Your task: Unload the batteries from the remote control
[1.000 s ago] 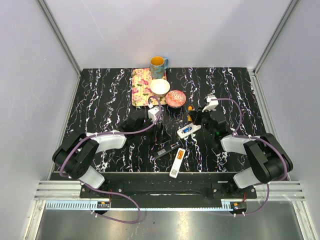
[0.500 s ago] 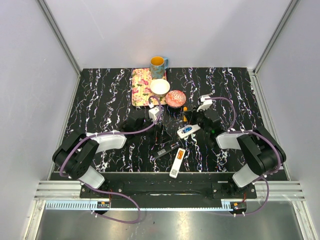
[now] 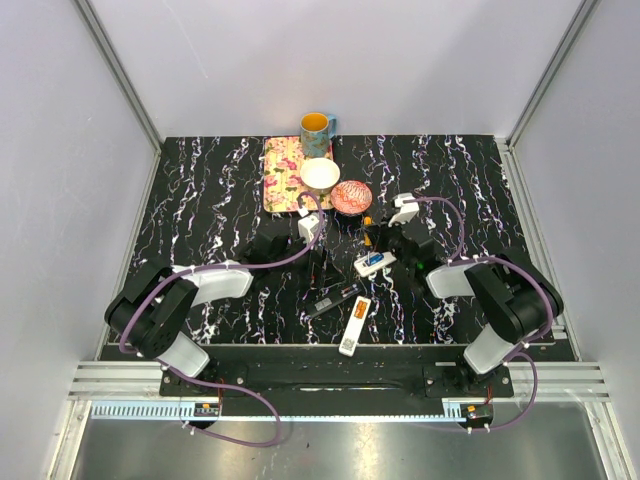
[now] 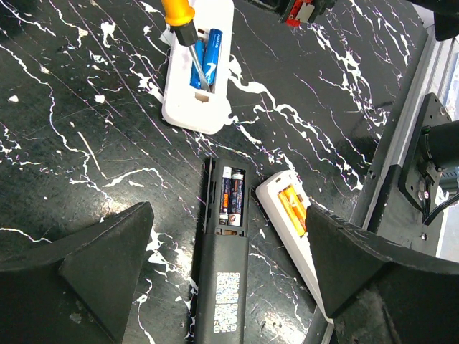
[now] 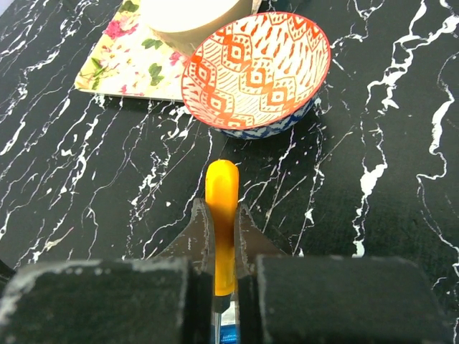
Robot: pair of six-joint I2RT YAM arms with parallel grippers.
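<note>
Right pincer (image 5: 221, 240) clamped on the orange-handled screwdriver (image 5: 221, 204). Both fingers (image 5: 201, 229) press the handle, and its rounded butt sticks out beyond them. The shaft drops away beneath the grip, with a sliver of blue showing under it.

From the left wrist view, the screwdriver tip sits inside the open bay of a white remote (image 4: 192, 100). It rests against the blue batteries (image 4: 211, 57), which lie side by side there. This remote lies directly under the right pincer, with its bay uncovered.

Just beyond the right pincer's fingertips stands a red-patterned bowl (image 5: 254, 68) on the black marbled table (image 3: 200, 200). Past that bowl and off to the left are a cream bowl (image 5: 190, 14) and a floral mat (image 5: 129, 61), which the cream bowl overlaps.

Left pincer (image 4: 228, 215) has its jaws wide apart and grips nothing. It hovers low over a black remote (image 4: 222, 287) that lies lengthwise between its two fingers (image 4: 107, 251). The black remote's bay is open, and two dark batteries (image 4: 231, 193) with orange ends sit in it.

Just beside the black remote, toward the left pincer's other finger, lies a second white remote (image 4: 305, 258). Its bay is also open and holds orange batteries (image 4: 290, 208). Cannot tell whether the two remotes touch.

From the top view, a yellow-lined mug (image 3: 316, 127) stands at the far edge, well apart from both pincers.
</note>
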